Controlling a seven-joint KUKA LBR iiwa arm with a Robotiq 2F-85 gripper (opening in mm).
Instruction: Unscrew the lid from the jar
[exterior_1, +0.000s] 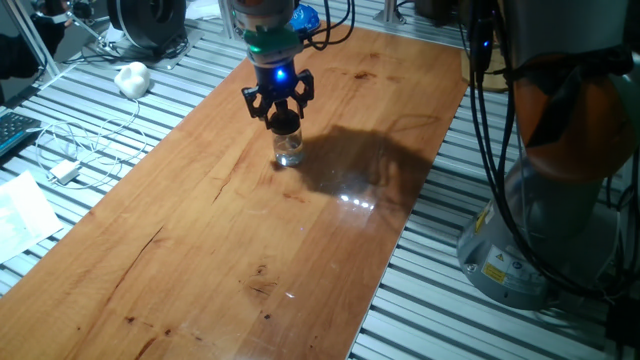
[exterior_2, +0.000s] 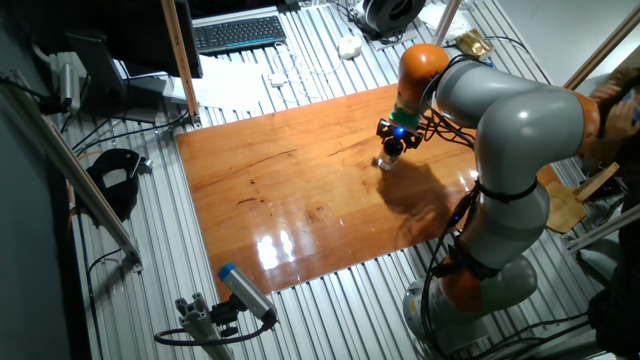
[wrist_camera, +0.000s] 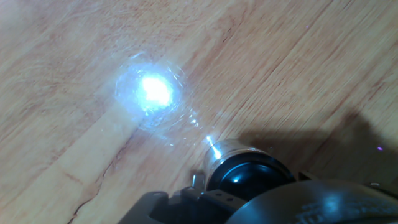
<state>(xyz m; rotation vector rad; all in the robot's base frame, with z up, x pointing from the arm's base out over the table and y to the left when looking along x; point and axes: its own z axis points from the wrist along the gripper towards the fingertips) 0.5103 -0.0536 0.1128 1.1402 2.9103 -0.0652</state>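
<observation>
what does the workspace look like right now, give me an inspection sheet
surface: wooden table, glossy, with light glare; stands on a slatted metal bench.
job's things: jar upright on the table, lid on top.
clutter: nothing seen on the table.
grippers: gripper directly over the jar, fingers around the lid; contact cannot be told.
cables: white cable on the bench beside the table; black cables hang by the arm.
surroundings: keyboard, white papers, white lump, arm base.
</observation>
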